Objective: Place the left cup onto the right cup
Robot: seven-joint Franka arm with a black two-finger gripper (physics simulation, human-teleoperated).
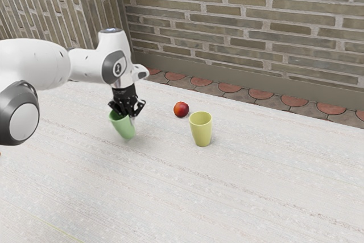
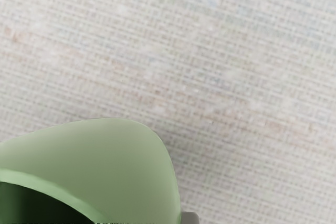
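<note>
Table point(image 1: 227, 197): pale, fine-grained surface, running from the foreground back to the far edge. Arm point(image 1: 51, 64): white with dark joints, entering from the exterior view's left, hand pointed down. Gripper point(image 1: 126, 111): black, jaws clamped on the rim of the green cup point(image 1: 124, 127). Green cup: hanging under the gripper, tilted, mouth up toward the fingers and base slanted toward the exterior view's right; contact between base and table not discernible. In the wrist view, same green cup point(image 2: 94, 166) close under the hand, outer wall and dark inside of the mouth visible, table point(image 2: 210, 51) beyond it. Yellow cup point(image 1: 201, 128): upright on the table, mouth up, well apart from the green cup toward the exterior view's right, touching nothing. Apple point(image 1: 181, 109): red, on the table just behind the yellow cup and slightly toward the exterior view's left, apart from it. Tiles point(image 1: 261, 94): row of reddish scalloped pieces along the table's far edge. Wall point(image 1: 256, 21): grey-brown brick, behind the tiles.
</note>
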